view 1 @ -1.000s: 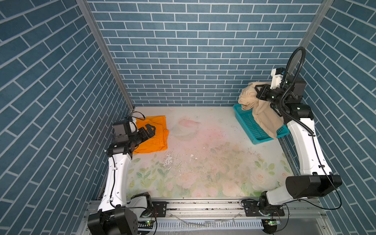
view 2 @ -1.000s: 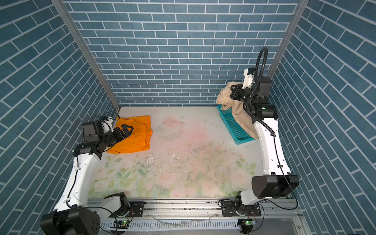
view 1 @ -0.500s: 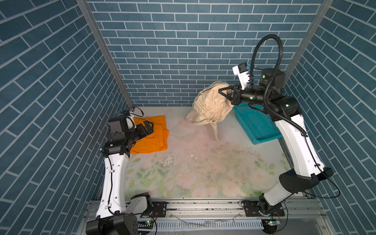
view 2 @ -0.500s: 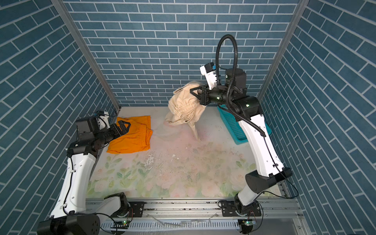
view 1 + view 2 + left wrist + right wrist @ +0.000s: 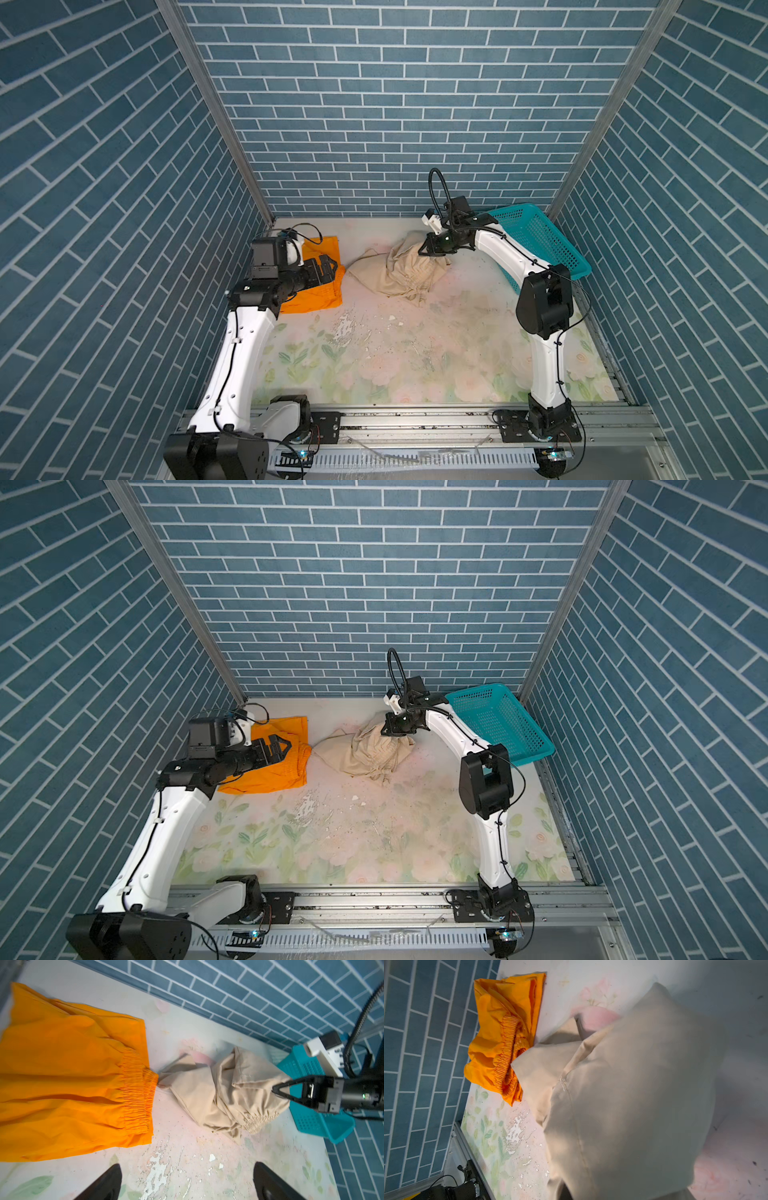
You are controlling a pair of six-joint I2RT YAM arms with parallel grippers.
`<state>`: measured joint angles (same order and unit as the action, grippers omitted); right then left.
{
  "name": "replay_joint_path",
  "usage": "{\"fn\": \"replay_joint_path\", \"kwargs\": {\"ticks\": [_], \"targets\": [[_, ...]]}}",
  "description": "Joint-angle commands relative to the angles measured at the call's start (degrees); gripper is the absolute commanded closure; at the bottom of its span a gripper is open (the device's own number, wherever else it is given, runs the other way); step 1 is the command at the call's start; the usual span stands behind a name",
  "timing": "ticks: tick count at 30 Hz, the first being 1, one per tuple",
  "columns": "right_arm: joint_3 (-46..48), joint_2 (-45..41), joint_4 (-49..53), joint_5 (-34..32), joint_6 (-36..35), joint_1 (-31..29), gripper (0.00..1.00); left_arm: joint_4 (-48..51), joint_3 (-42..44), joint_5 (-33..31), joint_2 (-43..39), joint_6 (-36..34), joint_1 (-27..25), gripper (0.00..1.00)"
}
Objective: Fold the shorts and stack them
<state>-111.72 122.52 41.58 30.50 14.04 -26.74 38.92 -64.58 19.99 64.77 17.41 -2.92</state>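
Early to midway, by the look of it. Orange shorts [image 5: 316, 291] flat on the tabletop [image 5: 415, 353] at left, seemingly folded, under wide-open left fingers [image 5: 104, 1185]. Beige shorts [image 5: 399, 274] heaped mid-tabletop, unfolded, one peak pinched in closed right fingers [image 5: 291, 1085]. Folding that pair and stacking still to do.

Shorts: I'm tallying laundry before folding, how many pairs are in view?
2: orange shorts lie at the table's left; beige shorts sit crumpled at centre. The basket shows none.
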Motion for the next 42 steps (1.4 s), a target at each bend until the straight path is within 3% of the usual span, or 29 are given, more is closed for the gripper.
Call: {"fn": "replay_joint_path", "kwargs": {"ticks": [1,4,7,11,16,19,23,27,37,39,42], "targets": [[-0.2,-3.0,0.2,-2.2,0.5,0.9,0.73,1.8,-0.5,-4.8,3.4,-4.0,-7.2,0.00],[5.7,-9.1,-3.5,-4.8,1.7,2.1,0.52,0.1,-1.5,-6.4,7.9,-6.1,-14.0,0.00],[16.9,-17.9,-12.4,-3.9,7.1,6.1,0.43,-2.4,-3.1,-9.6,12.9,-8.7,-21.0,0.00],[34.5,-30.2,-25.4,2.8,16.4,14.2,0.39,-5.4,-7.2,-15.7,20.5,-14.1,-29.5,0.00],[47.9,-41.7,-25.0,4.9,16.4,18.9,0.39,-7.3,-13.5,-21.6,30.2,-24.6,-37.8,0.00],[54.1,-48.4,-23.5,5.8,16.2,20.5,0.39,-6.7,-16.8,-29.9,36.2,-29.8,-42.3,0.00],[60.4,-56.0,-22.7,6.7,17.3,22.2,0.37,-9.6,-18.1,-34.7,41.7,-32.2,-44.0,0.00],[64.1,-60.3,-23.0,8.5,18.7,22.9,0.37,-9.9,-21.5,-35.5,46.3,-33.4,-43.9,0.00],[70.5,-66.7,-23.9,8.0,21.9,23.5,0.36,-8.0,-32.6,-36.1,57.5,-27.2,-41.5,0.01],[70.9,-67.5,-23.2,7.4,21.7,23.6,0.36,-5.5,-35.6,-36.4,59.6,-26.7,-40.6,0.13],[70.6,-67.7,-20.3,5.4,19.0,23.7,0.36,-2.5,-39.0,-37.3,61.1,-25.6,-39.3,0.51]]}}
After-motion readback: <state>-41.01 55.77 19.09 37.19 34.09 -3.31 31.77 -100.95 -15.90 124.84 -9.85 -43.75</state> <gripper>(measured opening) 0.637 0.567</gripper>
